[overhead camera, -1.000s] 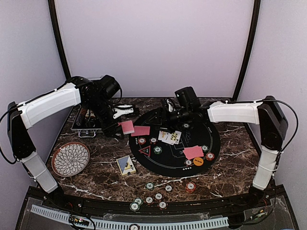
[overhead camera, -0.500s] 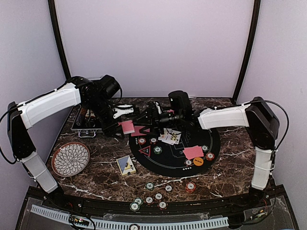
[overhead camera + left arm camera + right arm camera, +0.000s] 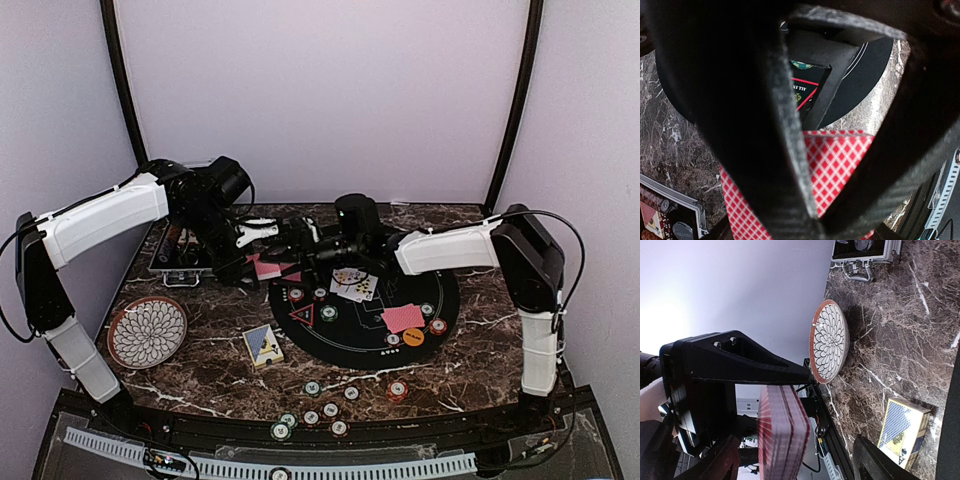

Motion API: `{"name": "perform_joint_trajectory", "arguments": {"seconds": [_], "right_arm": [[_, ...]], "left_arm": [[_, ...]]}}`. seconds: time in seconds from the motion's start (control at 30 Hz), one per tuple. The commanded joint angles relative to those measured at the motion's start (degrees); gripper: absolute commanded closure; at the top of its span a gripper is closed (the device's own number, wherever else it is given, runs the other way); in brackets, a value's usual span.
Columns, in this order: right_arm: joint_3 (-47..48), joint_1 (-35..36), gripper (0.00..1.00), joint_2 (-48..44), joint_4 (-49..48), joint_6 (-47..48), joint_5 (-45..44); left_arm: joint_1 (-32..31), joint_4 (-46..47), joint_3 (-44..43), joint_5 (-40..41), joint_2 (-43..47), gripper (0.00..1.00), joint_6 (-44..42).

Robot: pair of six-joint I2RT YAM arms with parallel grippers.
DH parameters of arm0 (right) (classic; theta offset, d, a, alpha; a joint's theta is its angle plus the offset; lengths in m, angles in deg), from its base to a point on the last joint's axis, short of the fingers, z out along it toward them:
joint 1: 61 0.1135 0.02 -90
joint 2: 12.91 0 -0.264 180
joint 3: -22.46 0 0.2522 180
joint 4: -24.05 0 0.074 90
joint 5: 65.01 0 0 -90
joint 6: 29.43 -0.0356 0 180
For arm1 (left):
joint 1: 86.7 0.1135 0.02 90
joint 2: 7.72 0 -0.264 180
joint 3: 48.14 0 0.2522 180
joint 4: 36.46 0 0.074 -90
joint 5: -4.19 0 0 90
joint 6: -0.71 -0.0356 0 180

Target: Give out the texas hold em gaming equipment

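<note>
At the far-left edge of the black round mat [image 3: 350,338], the left gripper clamps a deck of red-backed cards [image 3: 782,432], plain only from the right wrist. The right gripper has its fingers [image 3: 790,150] open, reaching to the deck.

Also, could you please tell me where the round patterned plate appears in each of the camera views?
Top external: the plate sits at lower left.
Left wrist: not in it.
Right wrist: the plate is at upper centre, seen tilted.
Shared landmark: the blue card box, near the plate in the top external and right wrist views.
</note>
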Motion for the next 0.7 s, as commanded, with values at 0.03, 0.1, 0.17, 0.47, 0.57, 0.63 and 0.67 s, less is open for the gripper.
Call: {"name": "perform_joint_trajectory", "arguments": {"seconds": [0.03, 0.1, 0.17, 0.47, 0.57, 0.63, 0.67], "right_arm": [[3.1, 1.2, 0.21, 2.4, -4.9, -2.6, 1.4], [4.1, 1.5, 0.22, 3.5, -5.0, -3.1, 1.7], [4.9, 1.8, 0.23, 4.6, -5.1, -3.7, 1.8], [6.9, 1.8, 0.27, 7.5, -3.8, -4.5, 2.4], [4.2, 0.8, 0.30, 6.9, -2.9, -4.1, 1.5], [2.3, 0.2, 0.32, 6.0, -2.8, -4.0, 0.8], [1.5, -0.1, 0.32, 5.6, -2.6, -3.8, 0.6]], "left_arm": [[0.2, 0.6, 0.9, -1.8, 2.4, 1.00, -0.2], [0.3, 0.6, 0.7, -1.8, 2.5, 1.00, -0.2], [0.2, 0.6, 0.7, -1.9, 2.5, 1.00, -0.2], [0.2, 0.5, 0.6, -1.9, 2.6, 1.00, -0.3], [0.2, 0.7, 0.8, -1.7, 3.0, 1.00, -0.2], [0.2, 0.7, 1.0, -1.8, 3.1, 1.00, -0.2], [0.3, 0.6, 1.0, -1.7, 3.2, 1.00, -0.2]]}}
